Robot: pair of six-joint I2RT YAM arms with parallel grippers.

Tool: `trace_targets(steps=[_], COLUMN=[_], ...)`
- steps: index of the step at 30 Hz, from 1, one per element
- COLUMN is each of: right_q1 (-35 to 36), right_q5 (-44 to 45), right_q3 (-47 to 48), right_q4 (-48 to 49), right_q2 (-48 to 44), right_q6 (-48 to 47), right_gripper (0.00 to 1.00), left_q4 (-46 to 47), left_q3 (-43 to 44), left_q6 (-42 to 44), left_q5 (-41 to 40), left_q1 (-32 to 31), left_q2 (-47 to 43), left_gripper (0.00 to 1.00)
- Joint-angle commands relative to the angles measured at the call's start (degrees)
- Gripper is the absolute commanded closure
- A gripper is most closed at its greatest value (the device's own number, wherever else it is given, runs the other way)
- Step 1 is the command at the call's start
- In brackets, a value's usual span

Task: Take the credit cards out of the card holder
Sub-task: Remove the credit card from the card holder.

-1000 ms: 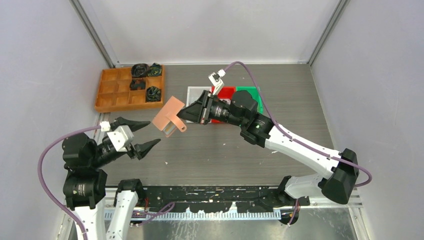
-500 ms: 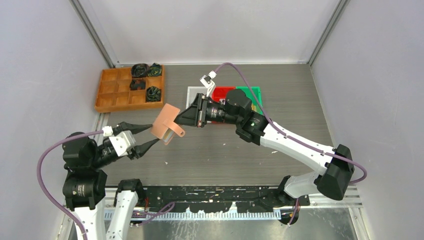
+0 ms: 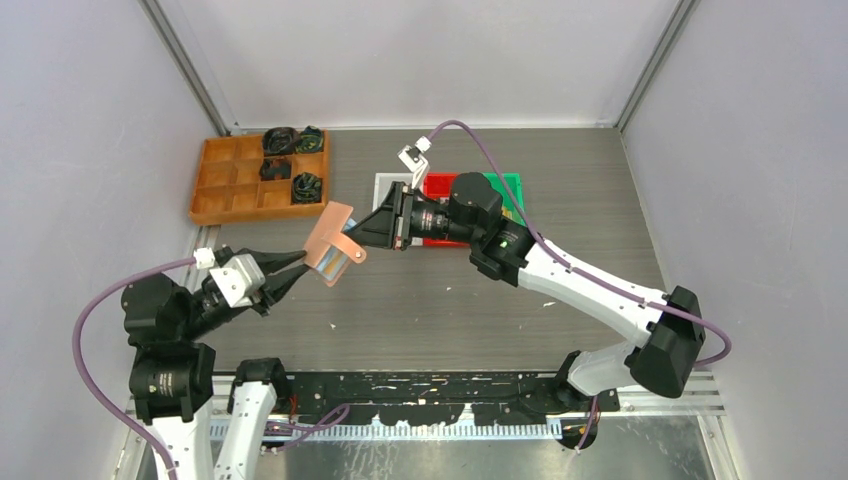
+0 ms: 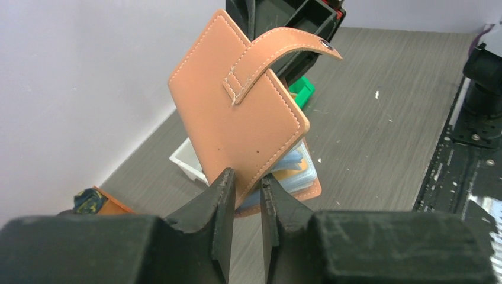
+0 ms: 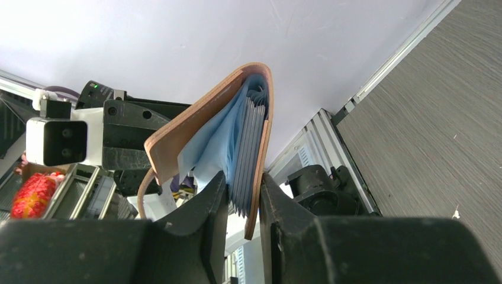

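A tan leather card holder point(image 3: 328, 243) hangs in the air between both arms, its strap point(image 4: 278, 50) undone and sticking out. My right gripper point(image 3: 366, 234) is shut on its back cover and the stack of blue plastic sleeves point(image 5: 237, 139), which fan out from the spine. My left gripper point(image 4: 245, 184) comes from the lower left and is closing around the bottom corner of the front cover point(image 4: 237, 118). The covers stand slightly apart, and the sleeves with cards point(image 4: 293, 168) show behind the front one. From above, my left gripper point(image 3: 298, 268) meets the holder's lower left edge.
A wooden compartment tray point(image 3: 215, 185) with several dark bundles sits at the back left. A white bin point(image 3: 388, 186), a red bin point(image 3: 447, 184) and a green bin point(image 3: 503, 186) stand under the right arm at mid-table. Grey walls close in on three sides.
My left gripper went from wide open to nearly closed around the holder's front cover. The right gripper carried the holder a little to the left and down to meet it.
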Motion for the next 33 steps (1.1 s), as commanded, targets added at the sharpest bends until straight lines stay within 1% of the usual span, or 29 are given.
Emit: trace_targets(steps=[1, 4, 7, 9, 12, 16, 17, 19, 22, 24, 28, 33], right_q1=[1.7, 1.9, 1.9, 1.9, 2.0, 2.2, 2.3, 2.3, 2.3, 2.3, 2.3, 2.3], right_q5=[-3.6, -3.6, -3.5, -3.4, -3.6, -3.8, -3.7, -3.6, -3.5, -3.1, -1.8, -0.3], right_q3=[3.7, 3.9, 3.7, 3.3, 3.5, 3.7, 3.7, 3.7, 3.4, 2.9, 1.9, 0.9], right_q4=[5.9, 6.5, 7.6, 8.9, 9.9, 10.3, 10.3, 10.3, 10.4, 10.7, 9.2, 7.5], right_q2=[-0.1, -0.2, -0.3, -0.4, -0.1, 0.2, 0.1, 0.0, -0.2, -0.5, -1.1, -1.5], right_q6=[0.2, 0.4, 0.7, 1.3, 1.9, 1.9, 2.0, 2.0, 1.8, 1.6, 0.7, 0.0], right_gripper=[0.99, 0.97, 0.94, 0.91, 0.88, 0.73, 0.68, 0.64, 0.58, 0.56, 0.56, 0.57], left_q4=[10.0, 13.8, 17.1, 18.8, 21.2, 23.9, 24.7, 25.8, 26.1, 26.2, 27.0, 27.0], left_q3=[-1.5, -3.5, -5.1, -6.0, -7.2, -8.6, -9.0, -9.4, -9.2, -8.9, -8.8, -9.0], left_q6=[-9.3, -15.6, -24.1, -29.0, -36.4, -45.8, -48.0, -51.6, -55.0, -56.5, -58.1, -56.4], left_q5=[-3.8, -6.7, -12.9, -14.7, -15.3, -14.9, -14.7, -14.9, -16.5, -16.7, -15.4, -16.3], left_q1=[-0.1, -0.1, -0.1, -0.1, -0.1, -0.1, -0.2, -0.1, -0.1, -0.2, -0.1, -0.1], left_q2=[-0.5, -1.1, -1.5, -1.7, -1.7, -1.7, -1.6, -1.6, -1.7, -1.8, -1.8, -2.3], left_gripper=[0.80, 0.85, 0.92, 0.91, 0.86, 0.82, 0.83, 0.87, 0.95, 1.00, 1.00, 1.00])
